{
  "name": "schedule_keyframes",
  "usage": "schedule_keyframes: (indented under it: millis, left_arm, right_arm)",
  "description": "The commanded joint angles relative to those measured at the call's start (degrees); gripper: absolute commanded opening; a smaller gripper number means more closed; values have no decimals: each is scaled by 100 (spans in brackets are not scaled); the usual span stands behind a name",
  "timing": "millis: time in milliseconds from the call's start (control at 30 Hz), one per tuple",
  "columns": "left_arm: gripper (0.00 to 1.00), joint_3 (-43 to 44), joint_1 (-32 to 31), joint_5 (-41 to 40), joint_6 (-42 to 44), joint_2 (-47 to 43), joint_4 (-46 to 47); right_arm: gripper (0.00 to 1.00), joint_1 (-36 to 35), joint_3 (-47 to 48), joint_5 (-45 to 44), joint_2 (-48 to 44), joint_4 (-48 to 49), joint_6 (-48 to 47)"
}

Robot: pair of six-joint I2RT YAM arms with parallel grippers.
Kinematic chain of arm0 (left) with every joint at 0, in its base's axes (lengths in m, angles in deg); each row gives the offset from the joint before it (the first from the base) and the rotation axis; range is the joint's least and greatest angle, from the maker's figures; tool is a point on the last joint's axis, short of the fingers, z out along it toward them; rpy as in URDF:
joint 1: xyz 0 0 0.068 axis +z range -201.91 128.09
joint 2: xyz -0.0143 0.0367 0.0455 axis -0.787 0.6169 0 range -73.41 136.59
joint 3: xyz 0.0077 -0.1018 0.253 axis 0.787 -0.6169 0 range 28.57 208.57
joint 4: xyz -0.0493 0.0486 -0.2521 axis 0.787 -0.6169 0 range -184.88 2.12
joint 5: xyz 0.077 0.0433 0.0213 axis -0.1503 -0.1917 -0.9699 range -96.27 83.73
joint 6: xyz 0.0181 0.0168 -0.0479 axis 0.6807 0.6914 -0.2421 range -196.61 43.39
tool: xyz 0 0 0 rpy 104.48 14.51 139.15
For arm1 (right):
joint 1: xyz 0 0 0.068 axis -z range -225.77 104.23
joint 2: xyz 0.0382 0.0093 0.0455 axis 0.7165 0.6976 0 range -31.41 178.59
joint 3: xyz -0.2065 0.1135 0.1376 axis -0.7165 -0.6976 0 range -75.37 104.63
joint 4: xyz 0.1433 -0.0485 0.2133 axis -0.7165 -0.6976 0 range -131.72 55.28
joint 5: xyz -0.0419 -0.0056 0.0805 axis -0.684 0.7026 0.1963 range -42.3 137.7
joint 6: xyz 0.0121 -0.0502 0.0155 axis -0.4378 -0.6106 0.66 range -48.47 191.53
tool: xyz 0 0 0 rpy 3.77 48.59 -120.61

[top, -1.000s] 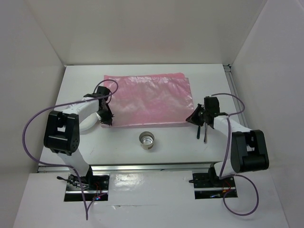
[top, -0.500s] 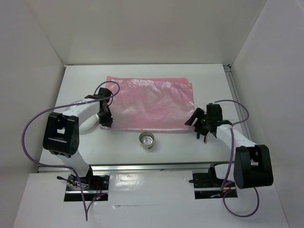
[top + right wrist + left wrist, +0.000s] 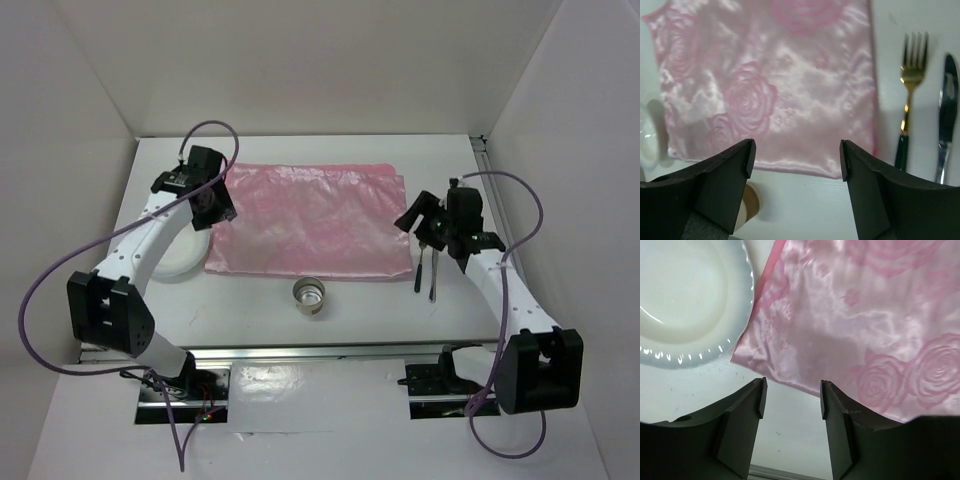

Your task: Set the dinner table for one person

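The left gripper (image 3: 791, 390) and right gripper (image 3: 795, 150) are hovering, jaws spread, near opposite edges of the cloth (image 3: 310, 215); a fork (image 3: 912, 75) and knife (image 3: 946, 110) are lying on the table (image 3: 380, 310) at right.

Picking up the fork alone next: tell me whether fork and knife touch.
Apart. The right wrist view shows a strip of bare table between the fork and the knife along their visible lengths.

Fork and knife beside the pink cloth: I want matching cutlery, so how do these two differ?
The gold-headed fork with a dark green handle has tines; the shiny silver knife has one smooth blade. The fork lies next to the pink rose-patterned satin cloth, the knife beyond it. Both lie flat on the white tabletop, parallel, apart, heads the same way.
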Motion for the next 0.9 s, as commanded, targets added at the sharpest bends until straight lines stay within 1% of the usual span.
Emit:
schedule_keyframes:
  millis: [0,33,100,133,200,233,300,333,433,533,567,667,700,767,867]
  left_arm:
    - [63,491,-20,56,278,-362,-286]
    - [63,545,-73,57,279,-441,-286]
    - [63,615,-73,57,358,-529,-286]
    - [65,616,-73,-65,358,-599,-286]
    - [66,677,-73,-119,428,-678,-364]
    - [68,747,-73,-197,428,-740,-365]
    - [68,747,-21,-198,428,-819,-365]
    - [68,747,-20,-198,428,-820,-365]
    - [68,695,-20,-250,428,-942,-365]
    - [68,572,-20,-251,428,-1004,-295]
    - [68,572,-20,-251,428,-1004,-295]
    - [68,511,-20,-251,428,-1004,-295]
    - [68,510,-20,-251,428,-1004,-295]
    - [68,510,-20,-198,428,-1004,-295]
    - [68,458,-20,-198,428,-952,-295]
  right_arm:
    - [79,25,789,880,77,165,-579]
    - [79,-279,1174,996,191,52,-694]
    - [81,-780,1545,971,551,-185,-932]
    - [82,-1366,1878,866,692,-369,-1176]
    - [84,-1923,2065,559,1068,-827,-1380]
    - [84,-2378,2118,479,1184,-941,-1529]
    - [85,-2768,2188,373,1534,-1178,-1592]
    - [85,-3109,2241,320,1650,-1180,-1662]
    - [85,-3663,2241,83,2063,-1338,-1662]
    - [80,-3938,2171,-84,2248,-1338,-1610]
    - [76,-4052,2110,-84,2249,-1338,-1610]
    - [69,-4210,2004,-84,2310,-1215,-1557]
    - [65,-4211,2004,-84,2362,-1215,-1557]
    - [64,-4281,1951,-32,2433,-1162,-1504]
    - [57,-4448,1951,-84,2660,-1109,-1399]
